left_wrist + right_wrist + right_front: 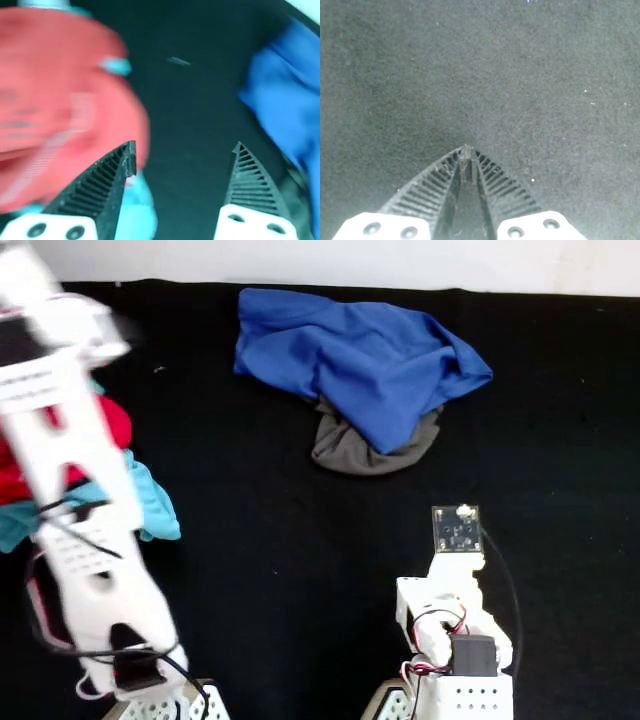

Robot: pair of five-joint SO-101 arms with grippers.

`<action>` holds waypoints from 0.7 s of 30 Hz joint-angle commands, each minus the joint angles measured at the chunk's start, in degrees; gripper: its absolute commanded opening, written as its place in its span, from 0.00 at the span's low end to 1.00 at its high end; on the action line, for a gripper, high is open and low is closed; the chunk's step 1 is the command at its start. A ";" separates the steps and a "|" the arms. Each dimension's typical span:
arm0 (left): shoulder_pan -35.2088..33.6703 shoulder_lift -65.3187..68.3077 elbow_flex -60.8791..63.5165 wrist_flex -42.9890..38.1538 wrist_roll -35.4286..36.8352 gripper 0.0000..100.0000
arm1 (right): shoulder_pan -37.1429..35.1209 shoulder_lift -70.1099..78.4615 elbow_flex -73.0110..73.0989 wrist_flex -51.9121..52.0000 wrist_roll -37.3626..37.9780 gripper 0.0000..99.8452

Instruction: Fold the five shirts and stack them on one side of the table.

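Blue shirt (360, 360) lies crumpled over a grey shirt (365, 455) at twelve o'clock; red shirt (118, 425) and teal shirt (155, 505) are heaped at nine. My left fingers (107, 185) hang spread over the red one. My right fingers (427, 192) are pressed together, empty, at five. I worry a pinch here grabs two tangled shirts at once and drags the heap.

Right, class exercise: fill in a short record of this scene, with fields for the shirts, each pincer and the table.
Shirts seen: four
Far pile: blue shirt crumpled on top of grey shirt
Left pile: red shirt and teal shirt bunched together
Left pincer: open, above the red shirt's edge
Right pincer: shut, over bare cloth
Table: black covering
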 commanded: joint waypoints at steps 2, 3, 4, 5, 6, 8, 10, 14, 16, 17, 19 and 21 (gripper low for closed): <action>15.25 6.20 -0.48 -5.89 0.44 0.29 | -0.31 -0.22 6.99 0.22 -0.44 0.01; 17.71 8.66 -0.66 -7.82 0.44 0.29 | -0.31 -0.22 6.99 0.22 -0.44 0.01; 19.91 10.95 -0.66 -10.11 0.44 0.29 | -0.31 -0.22 6.99 0.22 -0.44 0.01; 21.85 13.14 -0.66 -12.22 0.44 0.29 | -0.31 -0.22 6.99 0.22 -0.44 0.01; 23.78 15.34 -0.66 -14.51 0.44 0.29 | -0.31 -0.22 6.99 0.22 -0.44 0.01; 27.21 19.38 -0.66 -19.52 0.44 0.29 | -0.31 -0.22 6.99 0.22 -0.44 0.01; 29.85 22.81 -0.66 -23.91 0.18 0.29 | -0.31 -0.22 6.99 0.22 -0.44 0.01; 32.84 27.47 -0.66 -30.68 0.09 0.29 | -0.31 -0.22 6.99 0.22 -0.44 0.01; 33.45 29.23 -0.57 -33.23 0.09 0.26 | -0.31 -0.22 6.99 0.22 -0.44 0.01; 33.71 30.11 -0.40 -34.55 0.09 0.25 | -0.31 -0.22 6.99 0.22 -0.44 0.01; 33.89 32.31 -0.48 -37.36 0.09 0.23 | -0.31 -0.22 6.99 0.22 -0.44 0.01; 33.71 34.15 -0.57 -39.30 0.09 0.19 | -0.31 -0.22 6.99 0.22 -0.44 0.01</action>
